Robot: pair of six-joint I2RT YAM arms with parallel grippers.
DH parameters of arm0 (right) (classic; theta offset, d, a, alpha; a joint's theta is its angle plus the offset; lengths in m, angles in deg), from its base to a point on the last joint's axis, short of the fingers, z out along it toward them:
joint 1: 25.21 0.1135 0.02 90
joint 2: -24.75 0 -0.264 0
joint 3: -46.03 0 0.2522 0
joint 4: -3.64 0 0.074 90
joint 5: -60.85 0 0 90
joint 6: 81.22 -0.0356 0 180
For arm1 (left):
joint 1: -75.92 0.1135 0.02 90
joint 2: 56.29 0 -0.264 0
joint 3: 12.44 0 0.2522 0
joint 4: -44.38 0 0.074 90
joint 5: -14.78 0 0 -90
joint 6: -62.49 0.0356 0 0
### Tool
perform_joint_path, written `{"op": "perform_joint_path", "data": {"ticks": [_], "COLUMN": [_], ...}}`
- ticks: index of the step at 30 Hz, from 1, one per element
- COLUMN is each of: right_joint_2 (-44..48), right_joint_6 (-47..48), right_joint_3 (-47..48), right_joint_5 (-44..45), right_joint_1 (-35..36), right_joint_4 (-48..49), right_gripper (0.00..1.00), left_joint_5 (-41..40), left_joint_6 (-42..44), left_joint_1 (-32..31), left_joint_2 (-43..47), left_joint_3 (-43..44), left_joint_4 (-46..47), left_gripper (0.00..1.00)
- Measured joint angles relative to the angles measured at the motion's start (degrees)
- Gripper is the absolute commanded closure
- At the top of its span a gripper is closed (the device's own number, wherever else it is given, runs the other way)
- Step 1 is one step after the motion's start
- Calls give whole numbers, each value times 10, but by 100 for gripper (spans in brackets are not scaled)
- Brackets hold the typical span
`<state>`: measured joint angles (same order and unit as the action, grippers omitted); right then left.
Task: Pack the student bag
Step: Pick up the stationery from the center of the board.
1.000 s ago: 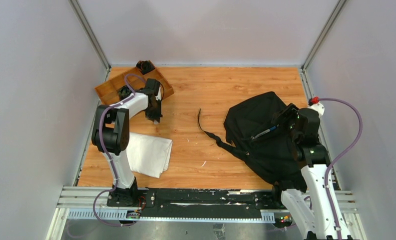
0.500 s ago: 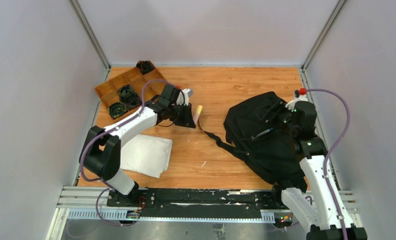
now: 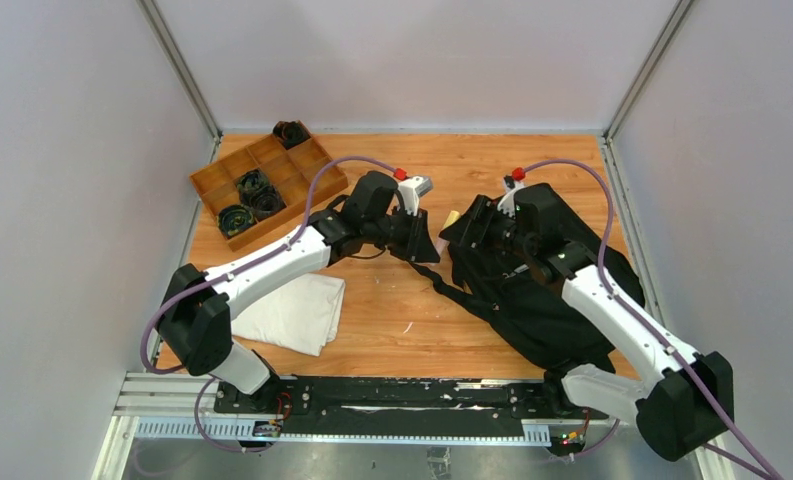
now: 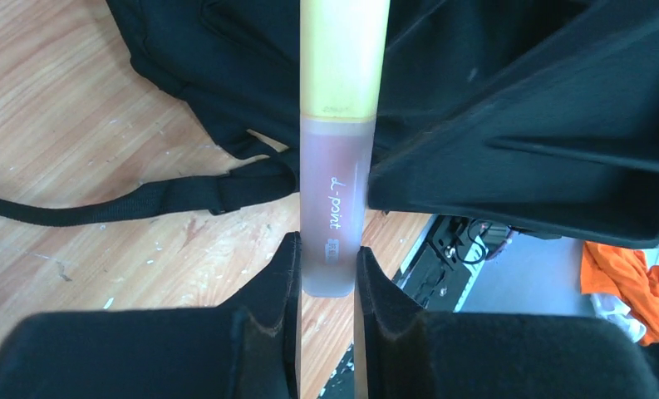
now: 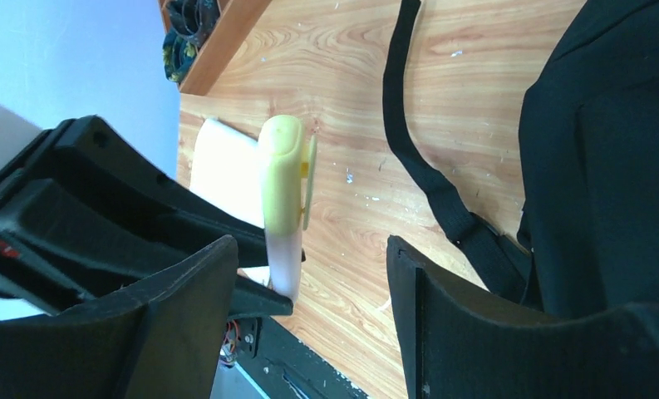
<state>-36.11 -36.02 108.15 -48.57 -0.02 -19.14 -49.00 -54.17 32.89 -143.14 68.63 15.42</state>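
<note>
left gripper point(image 4: 327, 266) jaws clamped on highlighter point(image 4: 342, 75), right gripper point(image 5: 309, 266) jaws apart facing its cap; right should close squarely on it before left releases, then drop it in student bag point(image 3: 552, 295).

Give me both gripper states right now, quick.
Left gripper: shut on the yellow-capped marker.
Right gripper: open, holding nothing.

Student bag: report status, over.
Left claw shut on yellow-capped marker. Right claw open, facing it. Student bag slumped on table; strap trails across table.
</note>
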Motion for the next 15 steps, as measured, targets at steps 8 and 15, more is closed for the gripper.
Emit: {"op": "perform_joint_path", "data": {"ticks": [8,15], "right_joint_2": [-37,-44], "right_joint_6": [-20,-29], "right_joint_3": [-1,-1], "right_joint_5": [-12,-28], "right_joint_1": [13,12], "right_joint_4": [35,43], "right_gripper": [76,100], "left_joint_5": [-3,-25], "left_joint_6": [1,9], "left_joint_1": [-6,-9], "left_joint_2": [0,0], "left_joint_3": [0,7], "left_joint_4": [-12,-28], "left_gripper": [100,24]}}
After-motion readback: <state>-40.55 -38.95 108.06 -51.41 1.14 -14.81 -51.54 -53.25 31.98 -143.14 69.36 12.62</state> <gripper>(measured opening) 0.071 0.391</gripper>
